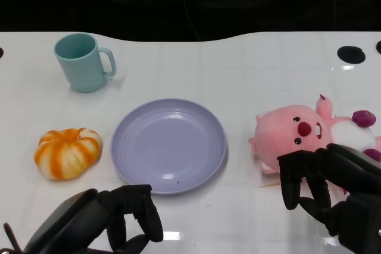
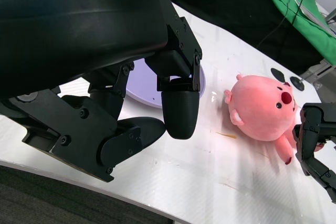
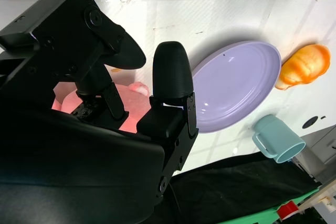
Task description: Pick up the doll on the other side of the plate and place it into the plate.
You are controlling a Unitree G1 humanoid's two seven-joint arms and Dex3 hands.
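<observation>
Near the right edge of the white table lies the pink doll, flat on its back with its face up, on the plate's right side and clear of it, a strip of bare table between the two. Over the doll's near side hovers the right hand, fingers spread apart and curved downward, holding nothing; the head view shows the fingertips just in front of the doll's body, and whether any of them touches the plush cannot be told. From the right wrist view the doll shows pink beneath that hand's shell, with the fingers reaching out above the table beyond it. At the middle of the table sits the lilac plate, round and shallow. Down at the near edge, left of centre, the left hand hangs low over the table, fingers loosely curled with gaps between them and nothing in its hold; the left wrist view shows those fingers pointing down toward the table beside the plate's rim. Toward the left edge rests an orange-and-white pumpkin, just beside the plate but not touching it. Toward the far left corner stands a teal mug, upright, handle turned toward the right.
</observation>
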